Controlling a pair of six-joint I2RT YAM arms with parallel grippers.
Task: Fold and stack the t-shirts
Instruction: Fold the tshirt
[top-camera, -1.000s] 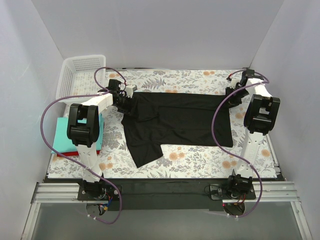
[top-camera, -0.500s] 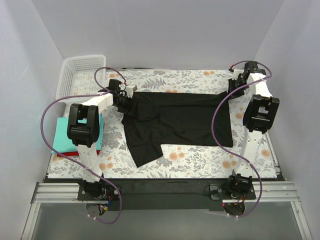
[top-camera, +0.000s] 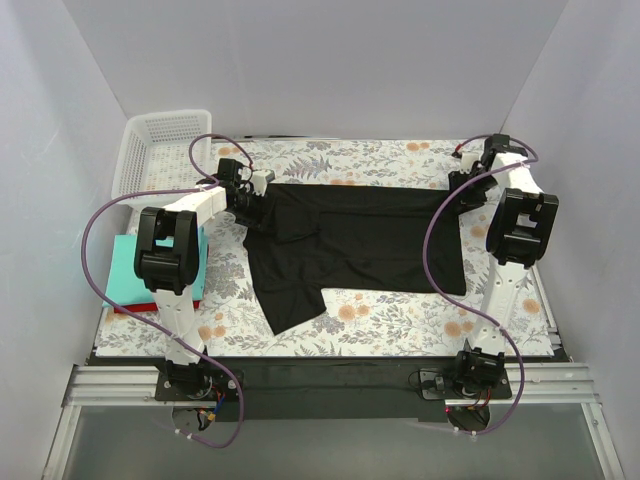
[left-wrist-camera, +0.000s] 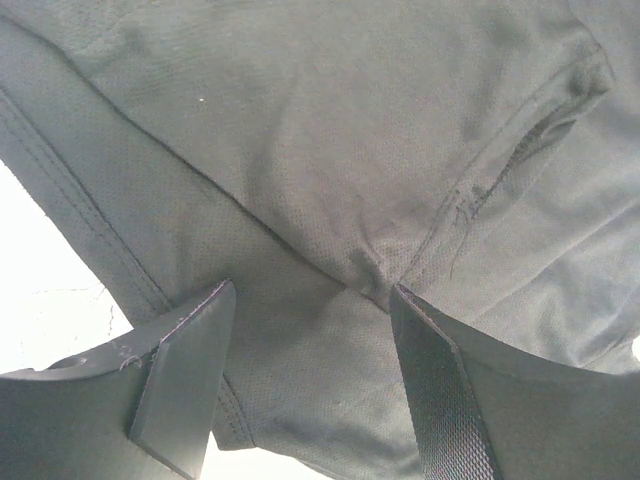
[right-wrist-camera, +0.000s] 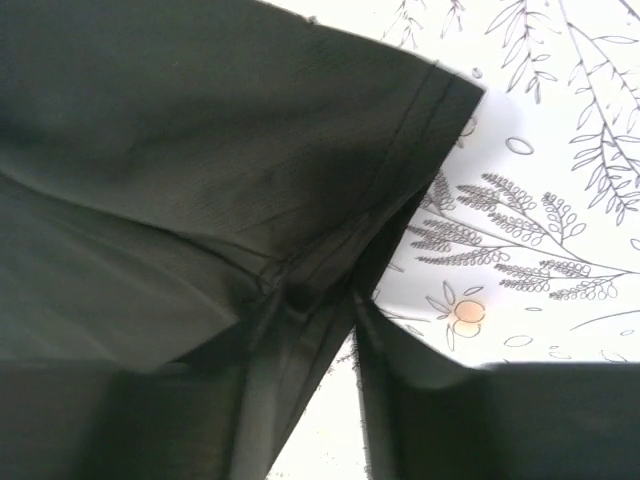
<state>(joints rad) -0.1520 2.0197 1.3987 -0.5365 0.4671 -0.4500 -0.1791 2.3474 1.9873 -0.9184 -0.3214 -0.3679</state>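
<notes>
I see the black t-shirt (top-camera: 360, 235) spread across the floral table (top-camera: 400, 310). My left gripper (left-wrist-camera: 308, 300) hangs released, jaws wide over the shirt's rumpled left end. My right gripper (right-wrist-camera: 325, 310) stands slightly parted around the far right hem corner, not pinching.

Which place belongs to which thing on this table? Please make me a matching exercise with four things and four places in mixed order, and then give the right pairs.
Things
1. black t-shirt
2. teal t-shirt
3. red t-shirt
4. white basket

Places
A. at the far left corner of the table
B. under another shirt, only an edge showing
C. spread across the middle
D. on top of the pile at the left edge

Pairs: 1-C, 2-D, 3-B, 4-A
</notes>
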